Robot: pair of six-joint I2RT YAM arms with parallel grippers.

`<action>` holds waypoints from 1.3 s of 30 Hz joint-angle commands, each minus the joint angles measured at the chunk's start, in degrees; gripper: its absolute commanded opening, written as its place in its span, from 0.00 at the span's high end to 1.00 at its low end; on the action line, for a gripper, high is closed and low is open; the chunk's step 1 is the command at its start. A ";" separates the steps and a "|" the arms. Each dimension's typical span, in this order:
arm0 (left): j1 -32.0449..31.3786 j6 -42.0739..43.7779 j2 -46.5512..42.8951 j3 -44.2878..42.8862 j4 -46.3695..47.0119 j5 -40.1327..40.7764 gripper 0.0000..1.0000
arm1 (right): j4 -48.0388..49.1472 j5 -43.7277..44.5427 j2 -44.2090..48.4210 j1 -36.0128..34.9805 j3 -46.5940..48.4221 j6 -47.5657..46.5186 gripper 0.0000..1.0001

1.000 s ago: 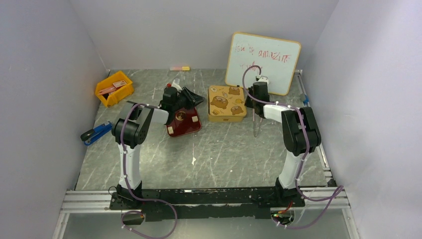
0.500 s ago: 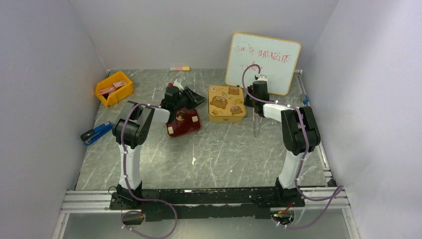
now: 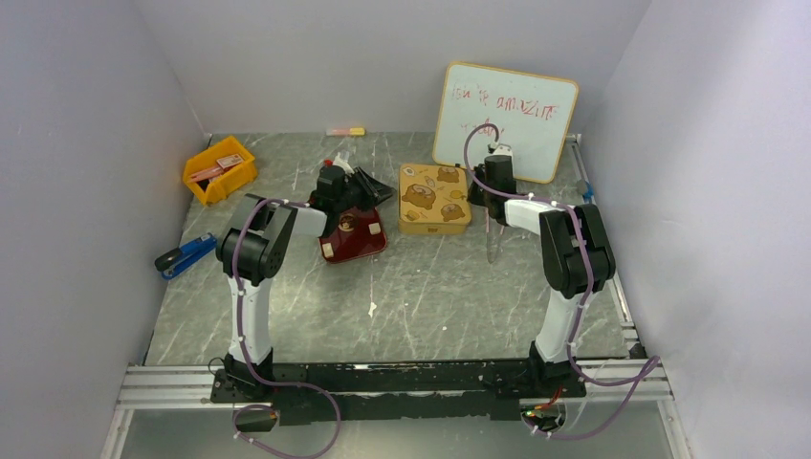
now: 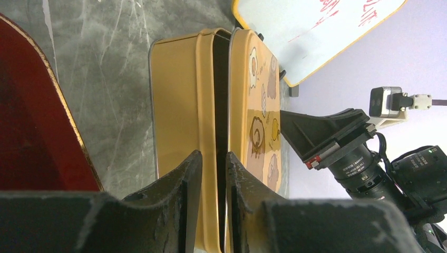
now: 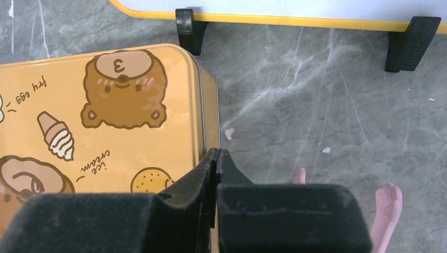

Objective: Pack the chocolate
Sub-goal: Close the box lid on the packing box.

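Two grippers, one target: both at the gold tin [image 3: 435, 198], neither at the chocolate [image 3: 330, 251].
Step in hand: most likely opening the tin. A dark gap shows between lid and base in the left wrist view. Packing proper not yet begun.
Left gripper [image 4: 213, 156]: at 9 o'clock of the tin, fingers a narrow slit apart and lined up with the lid seam. Cannot tell whether clamped on the rim.
Right gripper [image 5: 216, 154]: at 3 o'clock of the tin, fingers pressed together, tips at the rim.
Chocolate location: a few pale pieces on the dark red tray [image 3: 359, 247], at 9 o'clock of the tin, near it.
Chocolate axis: cube-like, so no long axis to speak of; too small to tell facing.
Tin attitude: flat on the table, bear lid upward, near-square from above.
Next move, as a judgement: lid lifted clear with the base held down, then fine single-piece pinches from tray to tin.
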State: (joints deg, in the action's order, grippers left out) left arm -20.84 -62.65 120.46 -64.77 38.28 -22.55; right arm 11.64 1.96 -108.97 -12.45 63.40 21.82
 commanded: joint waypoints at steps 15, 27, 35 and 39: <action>-0.51 2.89 -0.75 -1.34 -4.94 3.26 0.76 | 1.11 -0.95 1.26 -1.55 2.95 -0.86 0.96; -1.99 5.59 0.30 -4.74 -10.54 3.70 0.81 | 1.19 -1.12 0.95 -2.32 3.29 -0.87 0.96; -2.83 7.42 0.04 -6.21 -13.40 3.69 0.82 | 0.87 -0.92 1.25 -3.15 3.64 -0.78 0.96; -3.23 7.92 -0.03 -6.75 -14.37 3.49 0.82 | 0.56 -0.84 1.39 -3.62 3.84 -0.76 0.96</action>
State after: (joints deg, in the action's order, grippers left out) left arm -22.26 -56.31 120.60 -68.97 24.47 -17.74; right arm 11.31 2.85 -108.97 -14.22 64.77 20.97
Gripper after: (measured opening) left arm 0.185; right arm 0.044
